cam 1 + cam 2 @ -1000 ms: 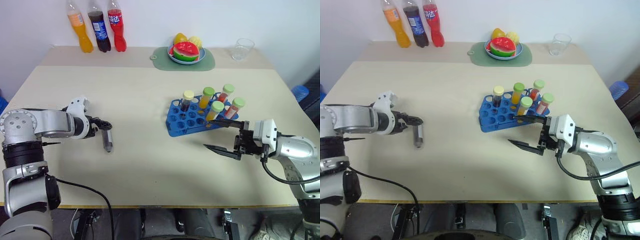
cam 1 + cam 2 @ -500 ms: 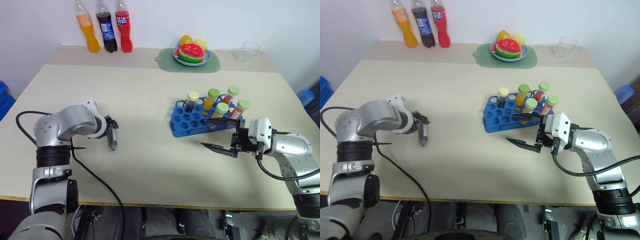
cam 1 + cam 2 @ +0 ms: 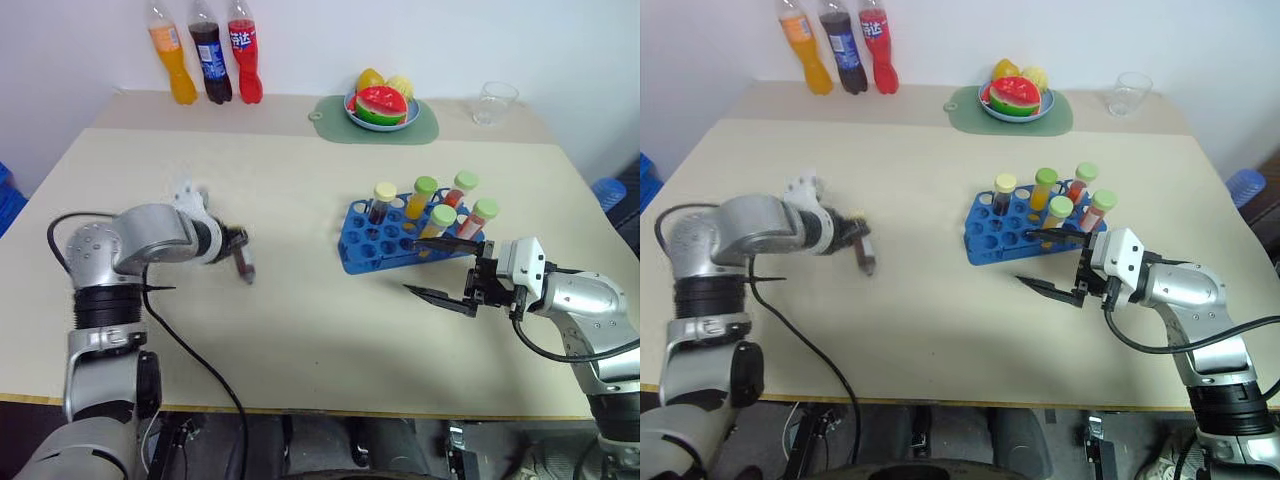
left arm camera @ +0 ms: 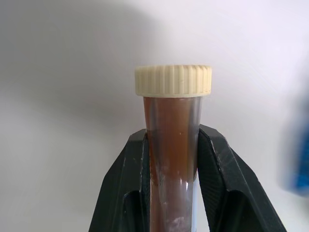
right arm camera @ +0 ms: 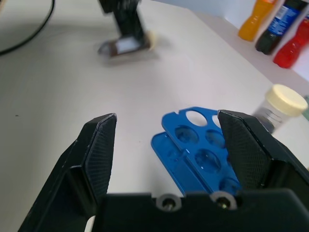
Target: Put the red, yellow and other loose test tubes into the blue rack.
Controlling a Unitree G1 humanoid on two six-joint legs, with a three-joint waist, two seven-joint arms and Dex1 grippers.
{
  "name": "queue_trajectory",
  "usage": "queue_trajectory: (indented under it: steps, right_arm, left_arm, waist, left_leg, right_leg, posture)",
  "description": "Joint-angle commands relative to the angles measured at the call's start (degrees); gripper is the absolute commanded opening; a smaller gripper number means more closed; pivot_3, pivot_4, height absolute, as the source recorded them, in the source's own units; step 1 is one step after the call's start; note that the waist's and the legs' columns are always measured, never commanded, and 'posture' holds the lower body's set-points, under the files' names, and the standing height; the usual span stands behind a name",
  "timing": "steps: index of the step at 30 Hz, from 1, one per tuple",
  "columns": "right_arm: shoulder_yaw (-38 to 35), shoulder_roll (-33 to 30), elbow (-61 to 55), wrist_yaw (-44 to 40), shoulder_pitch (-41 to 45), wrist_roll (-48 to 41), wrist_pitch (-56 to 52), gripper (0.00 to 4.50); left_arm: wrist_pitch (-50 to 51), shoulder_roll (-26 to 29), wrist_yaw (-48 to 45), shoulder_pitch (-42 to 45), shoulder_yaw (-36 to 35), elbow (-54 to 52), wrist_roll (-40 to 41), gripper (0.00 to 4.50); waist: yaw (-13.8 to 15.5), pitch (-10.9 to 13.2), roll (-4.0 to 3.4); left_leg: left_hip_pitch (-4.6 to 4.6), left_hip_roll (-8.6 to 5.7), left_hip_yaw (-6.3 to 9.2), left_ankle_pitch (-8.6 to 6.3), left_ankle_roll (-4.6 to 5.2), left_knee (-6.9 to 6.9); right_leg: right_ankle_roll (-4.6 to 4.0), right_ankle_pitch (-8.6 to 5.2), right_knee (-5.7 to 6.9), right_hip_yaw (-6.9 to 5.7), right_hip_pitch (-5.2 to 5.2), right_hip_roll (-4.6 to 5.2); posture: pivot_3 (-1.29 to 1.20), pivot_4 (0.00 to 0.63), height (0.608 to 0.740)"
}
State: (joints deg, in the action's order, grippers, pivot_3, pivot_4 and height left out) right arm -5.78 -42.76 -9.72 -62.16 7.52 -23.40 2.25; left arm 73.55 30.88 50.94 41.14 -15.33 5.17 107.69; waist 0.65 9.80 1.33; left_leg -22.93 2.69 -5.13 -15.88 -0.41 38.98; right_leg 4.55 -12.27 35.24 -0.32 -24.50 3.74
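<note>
Ribbed cream cap, clear tube [image 4: 171, 145] of brown liquid: left gripper [image 4: 171, 159] is clamping it. Right gripper [image 3: 448, 270] is gaping beside perforated blue rack [image 3: 375, 245].

left claw [image 4: 171, 145] clamped, right claw [image 3: 445, 268] spread

A robot test room staged as a lab: a plain beige bench [image 3: 300, 330] against a bare white wall, the blue rack [image 3: 385, 240] of capped test tubes [image 3: 436, 218] at centre right, soda bottles [image 3: 205, 52] upper left, fruit bowl [image 3: 381, 108] top centre
</note>
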Motion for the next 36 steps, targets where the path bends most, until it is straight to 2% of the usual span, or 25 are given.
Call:
queue_trajectory:
  steps: [1, 3, 5, 8, 11, 15, 20, 26, 32, 36]
  right_arm:
    - [-1.87, 0.92, -1.24, 2.38, -0.27, 0.59, 1.38, 3.70]
    - [-2.05, 1.57, -1.32, 4.32, -1.16, 1.77, 1.63, 3.70]
    - [-2.31, 2.04, -1.41, 6.80, -3.47, 4.25, 2.60, 3.70]
    - [-3.86, 3.03, -3.15, 11.26, -7.15, 5.69, 1.69, 3.70]
    - [-6.19, 4.60, -5.96, 15.71, -12.04, 6.16, 0.44, 3.70]
    - [-9.22, 8.17, -11.21, 22.08, -18.91, 5.83, -2.30, 3.70]
    - [-11.26, 12.51, -17.08, 28.40, -25.19, 6.54, -5.00, 3.70]
    - [-11.35, 14.67, -20.96, 32.21, -28.57, 8.34, -5.68, 3.70]
    - [-11.24, 16.72, -22.70, 34.65, -30.99, 9.68, -4.89, 3.70]
    - [-11.04, 17.26, -22.96, 35.32, -31.12, 10.24, -4.81, 3.70]
  left_arm:
    - [-2.02, 1.27, -41.07, -0.66, -3.10, -14.66, -11.14, 0.77]
    - [-8.70, 4.30, -56.66, -2.34, 2.79, -16.09, -23.37, 0.77]
    - [-21.35, 5.70, -74.07, -3.55, 11.12, -16.00, -38.77, 0.77]
    - [-39.62, 2.71, -91.27, -3.27, 19.16, -11.21, -54.91, 0.77]
    - [-52.11, -3.60, -101.20, 0.17, 23.00, -2.43, -64.01, 0.77]
    - [-61.09, -11.00, -110.70, 3.54, 23.78, 8.19, -68.93, 0.77]
    - [-67.44, -17.71, -118.00, 7.29, 24.04, 20.06, -74.40, 0.77]
    - [-75.24, -23.77, -121.21, 11.31, 22.46, 32.91, -79.43, 0.77]
    - [-84.53, -29.67, -118.89, 13.88, 21.42, 44.48, -85.45, 0.77]
    - [-86.78, -32.07, -119.20, 14.98, 20.59, 49.83, -87.33, 0.77]
  waist:
    - [0.02, -0.01, -0.03]
    - [-0.01, -0.09, -0.15]
    - [0.06, -0.14, -0.24]
    - [0.28, -0.13, -0.23]
    - [0.17, -0.12, -0.21]
    - [0.10, -0.12, -0.21]
    - [-0.10, -0.11, -0.19]
    - [0.00, -0.10, -0.17]
    - [0.11, -0.09, -0.15]
    - [0.01, -0.09, -0.15]
  left_leg:
    - [-0.02, 0.00, -0.05, 0.10, -0.18, -0.03]
    - [0.01, 0.01, -0.08, 0.10, -0.19, -0.09]
    - [0.10, 0.01, -0.08, 0.09, -0.18, -0.16]
    - [0.10, 0.03, -0.02, 0.00, -0.02, -0.24]
    - [-0.31, 0.04, 0.06, -0.09, 0.16, -0.07]
    - [-0.51, 0.03, 0.06, -0.23, 0.42, 0.09]
    - [-0.51, 0.05, 0.10, -0.28, 0.52, 0.11]
    - [-0.52, 0.04, 0.27, -0.29, 0.55, 0.15]
    - [-0.55, 0.02, 0.38, -0.32, 0.60, 0.14]
    - [-0.55, 0.03, 0.40, -0.32, 0.60, 0.14]
  right_leg:
    - [-0.01, 0.00, -0.05, -0.02, -0.02, -0.01]
    - [-0.01, 0.00, -0.09, -0.02, -0.01, 0.00]
    - [-0.01, -0.01, -0.09, 0.00, 0.01, 0.00]
    - [-0.03, -0.02, -0.13, 0.00, 0.01, 0.00]
    - [-0.05, -0.01, -0.18, 0.01, -0.19, 0.01]
    - [-0.04, -0.01, -0.25, 0.03, -0.32, -0.01]
    - [0.02, -0.04, -0.24, 0.04, -0.33, -0.07]
    - [0.03, -0.04, -0.23, 0.04, -0.32, -0.08]
    - [0.05, -0.06, -0.25, 0.03, -0.32, -0.09]
    - [0.05, -0.06, -0.25, 0.03, -0.32, -0.10]
  posture:
    - [0.00, 0.150, 0.740]
    - [0.00, 0.150, 0.740]
    - [0.00, 0.150, 0.740]
    - [0.00, 0.150, 0.740]
    - [0.00, 0.150, 0.740]
    - [0.00, 0.150, 0.740]
    - [0.00, 0.150, 0.740]
    - [0.00, 0.150, 0.740]
    - [0.00, 0.150, 0.740]
    - [0.00, 0.150, 0.740]
